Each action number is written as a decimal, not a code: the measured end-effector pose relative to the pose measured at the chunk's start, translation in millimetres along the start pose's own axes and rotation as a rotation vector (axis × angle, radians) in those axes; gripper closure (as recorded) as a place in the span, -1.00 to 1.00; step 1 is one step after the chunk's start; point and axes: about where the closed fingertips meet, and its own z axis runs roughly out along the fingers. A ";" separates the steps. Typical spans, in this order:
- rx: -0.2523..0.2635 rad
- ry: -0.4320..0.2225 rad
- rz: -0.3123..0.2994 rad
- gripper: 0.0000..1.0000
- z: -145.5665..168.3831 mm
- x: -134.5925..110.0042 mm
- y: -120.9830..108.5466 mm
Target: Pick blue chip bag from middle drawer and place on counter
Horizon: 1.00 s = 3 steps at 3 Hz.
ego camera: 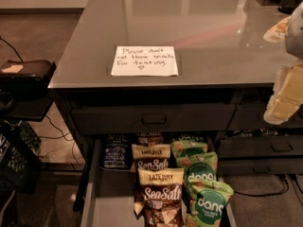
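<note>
The dark navy crinkly chip bag (pixel 115 152) was set upright at the back left of the open dark-grey metal drawer (pixel 106 200), well left of and below the cream gripper (pixel 288 96) (fully open), beside the glossy grey counter (pixel 199 27).

End effector (pixel 285 94) at far right

- My tool (pixel 286 93), at the right edge beside the table's front corner, looks like smooth cream plastic.
- The table (pixel 213 37) top is smooth, glossy grey, mirror-like.
- The note (pixel 144 60) on it is matt white paper.
- The middle drawer (pixel 111 197) has a dull grey, metal-looking floor.
- The blue chip bag (pixel 115 151) is crinkly dark film.
- The Sea Salt bags (pixel 160 193) and dang bags (pixel 208 202) are shiny, creased film.
</note>
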 end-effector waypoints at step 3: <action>-0.066 -0.139 -0.027 -1.00 48.2 -17.1 25.1</action>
